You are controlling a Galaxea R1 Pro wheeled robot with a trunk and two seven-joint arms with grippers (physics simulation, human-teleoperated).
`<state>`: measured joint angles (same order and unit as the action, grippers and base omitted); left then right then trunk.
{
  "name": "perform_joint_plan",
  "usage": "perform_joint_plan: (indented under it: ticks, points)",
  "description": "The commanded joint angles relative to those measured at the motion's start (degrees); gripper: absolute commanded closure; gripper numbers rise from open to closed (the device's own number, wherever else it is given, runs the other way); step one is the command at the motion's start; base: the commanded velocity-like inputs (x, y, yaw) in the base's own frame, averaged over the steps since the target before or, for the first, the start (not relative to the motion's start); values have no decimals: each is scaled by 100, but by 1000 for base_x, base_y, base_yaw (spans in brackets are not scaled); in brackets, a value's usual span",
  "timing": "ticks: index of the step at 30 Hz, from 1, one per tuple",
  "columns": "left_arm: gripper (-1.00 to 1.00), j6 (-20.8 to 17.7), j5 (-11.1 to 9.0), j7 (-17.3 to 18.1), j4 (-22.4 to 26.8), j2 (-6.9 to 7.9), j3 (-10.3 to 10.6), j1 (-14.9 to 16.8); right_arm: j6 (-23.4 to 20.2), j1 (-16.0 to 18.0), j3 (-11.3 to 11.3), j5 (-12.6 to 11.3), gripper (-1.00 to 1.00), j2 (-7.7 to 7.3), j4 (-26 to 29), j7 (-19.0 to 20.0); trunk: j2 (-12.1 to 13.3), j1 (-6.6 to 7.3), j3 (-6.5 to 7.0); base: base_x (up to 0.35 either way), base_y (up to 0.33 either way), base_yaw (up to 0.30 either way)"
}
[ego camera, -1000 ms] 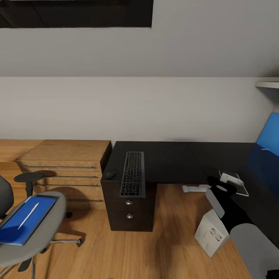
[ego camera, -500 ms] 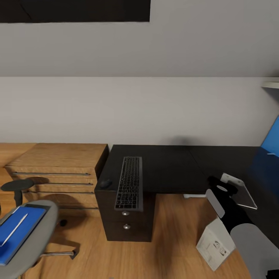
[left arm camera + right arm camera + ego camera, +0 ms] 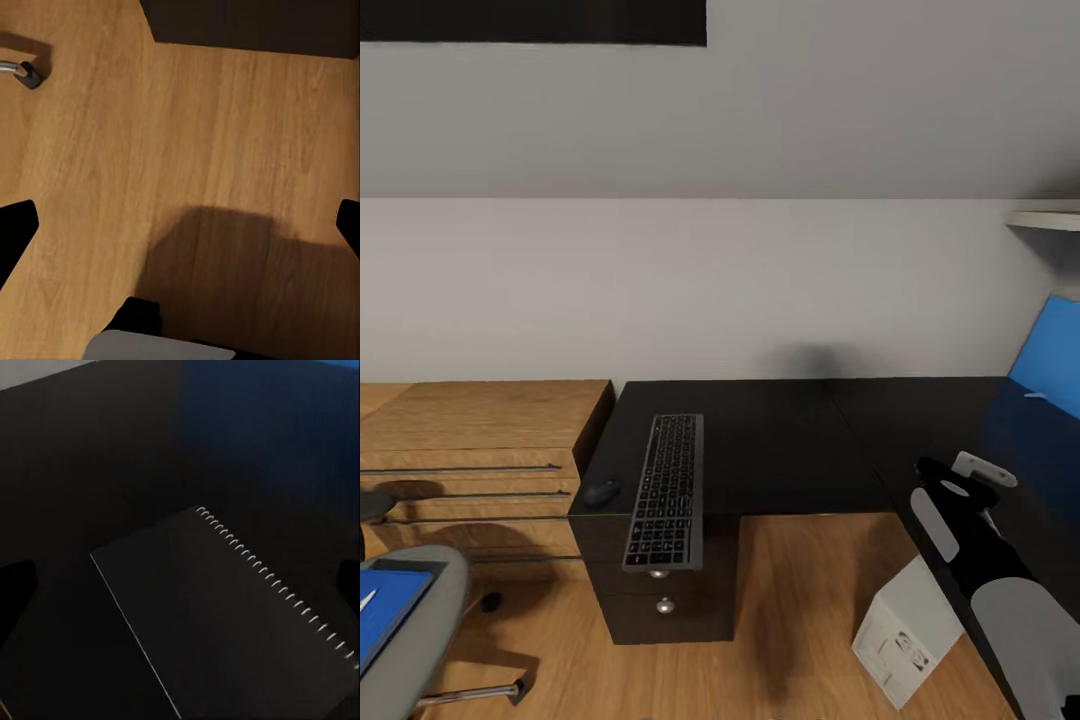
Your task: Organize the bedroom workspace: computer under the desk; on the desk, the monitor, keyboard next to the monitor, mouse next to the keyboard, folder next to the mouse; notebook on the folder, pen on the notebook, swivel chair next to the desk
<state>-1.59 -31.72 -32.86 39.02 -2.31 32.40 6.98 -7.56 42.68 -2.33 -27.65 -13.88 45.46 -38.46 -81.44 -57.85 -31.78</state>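
Note:
The black keyboard [image 3: 665,490] lies on the left end of the black desk [image 3: 780,440], with the dark mouse [image 3: 601,491] just left of it. The grey-white computer [image 3: 908,632] stands on the floor by the desk's inner corner. At the picture's lower left, the swivel chair [image 3: 420,620] carries the blue folder [image 3: 380,615] with the white pen [image 3: 365,600] on it. My right arm [image 3: 970,540] reaches over the desk's right wing. There my right gripper [image 3: 180,581] is open above the dark spiral notebook [image 3: 225,615] lying flat. My left gripper [image 3: 180,225] is open over floor. The monitor is out of view.
A low oak drawer unit [image 3: 470,440] stands against the desk's left end. A blue panel [image 3: 1050,355] leans at the far right wall under a white shelf [image 3: 1045,218]. Black drawers with silver knobs [image 3: 658,573] sit under the keyboard. A chair castor [image 3: 26,73] rests on the wood floor [image 3: 195,150].
The whole picture has slid left and the desk looks nearer, so the camera has moved. The chair now sits mostly past the left edge. My right arm stays over the desk's right wing.

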Motion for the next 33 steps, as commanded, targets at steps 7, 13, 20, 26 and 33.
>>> perform_joint_plan:
  ticks: [7, 13, 20, 26, 33]
  points:
    - [-100, -12, -27, -45, 9, 5, 12, 5, 403, 3, 151, 12, -100, -170, -386, 341, -3, 0, -22, 1, -1, -210]
    - [-100, -12, -23, -45, 9, 3, 15, 5, 792, 3, 149, 35, -100, -183, -531, 606, -3, 0, -25, 0, 0, -31]
    - [-100, -9, -23, -45, 9, 2, 21, 5, 879, 3, 147, 34, -100, -196, -603, 820, -3, 0, -26, 0, 0, -5]
    - [-100, -8, -16, -45, 9, -1, 27, 5, 890, 3, 158, 32, -100, -208, -733, 1068, -3, 0, -26, 0, 0, -1]
    - [-100, -8, -15, -45, 9, 1, 29, 5, 878, 3, 162, 24, -100, -211, -783, 1142, -3, 0, -26, 0, 0, 0]
